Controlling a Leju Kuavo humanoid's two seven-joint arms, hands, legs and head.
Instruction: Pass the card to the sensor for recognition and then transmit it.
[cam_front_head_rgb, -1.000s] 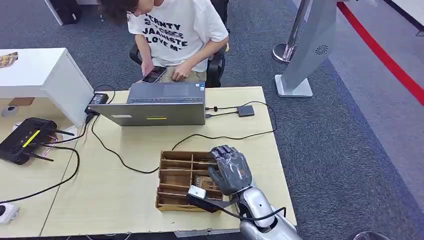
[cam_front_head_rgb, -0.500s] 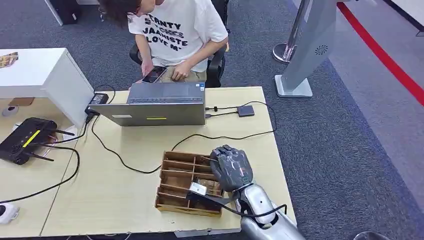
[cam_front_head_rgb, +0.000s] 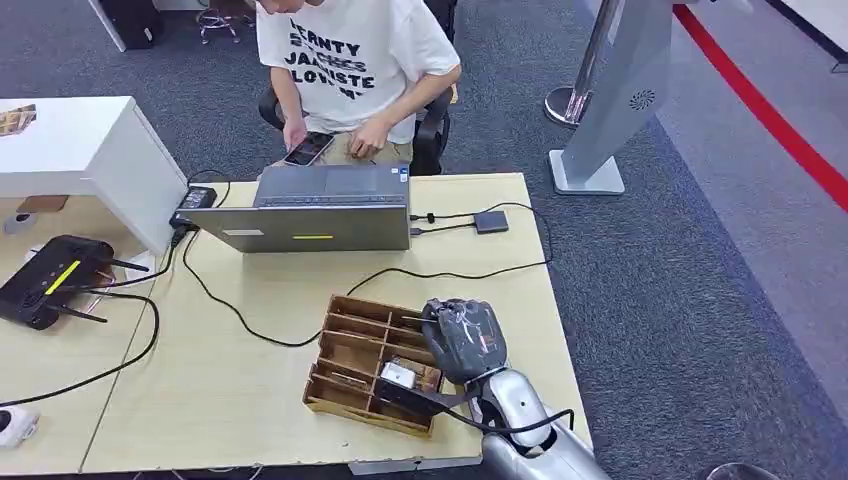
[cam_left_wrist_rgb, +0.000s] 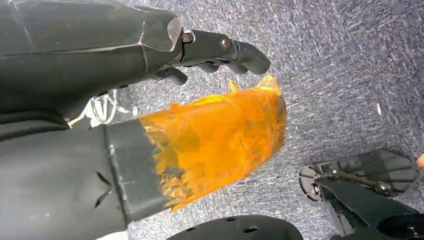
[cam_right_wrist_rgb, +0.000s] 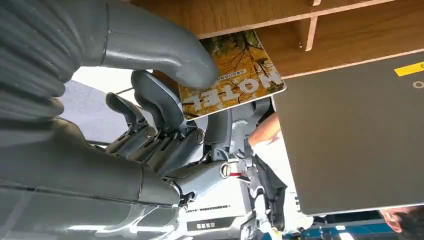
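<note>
My right hand (cam_front_head_rgb: 463, 338) hovers over the right side of a wooden divided tray (cam_front_head_rgb: 345, 372) on the table, fingers curled. In the right wrist view the thumb (cam_right_wrist_rgb: 165, 50) presses a hotel card (cam_right_wrist_rgb: 235, 70) with an autumn-tree print against the fingers (cam_right_wrist_rgb: 160, 105) beneath, just off the tray's wooden wall (cam_right_wrist_rgb: 350, 30). The sensor, a small dark square pad (cam_front_head_rgb: 491, 221), lies on a cable at the table's far right, well beyond the hand. My left hand (cam_left_wrist_rgb: 150, 100) hangs over grey carpet, holding nothing, its thumb wrapped in orange (cam_left_wrist_rgb: 220, 140).
A grey laptop (cam_front_head_rgb: 310, 215) stands at the table's far edge, with a seated person (cam_front_head_rgb: 350, 60) behind it holding a phone. Black cables (cam_front_head_rgb: 250, 320) cross the tabletop (cam_front_head_rgb: 230, 400). A router (cam_front_head_rgb: 50, 275) sits at the left. A grey stand (cam_front_head_rgb: 610, 110) rises on the carpet at the right.
My right hand's fingers have curled in over the tray. The tray has slid a little to the left and turned. The person has sat up.
</note>
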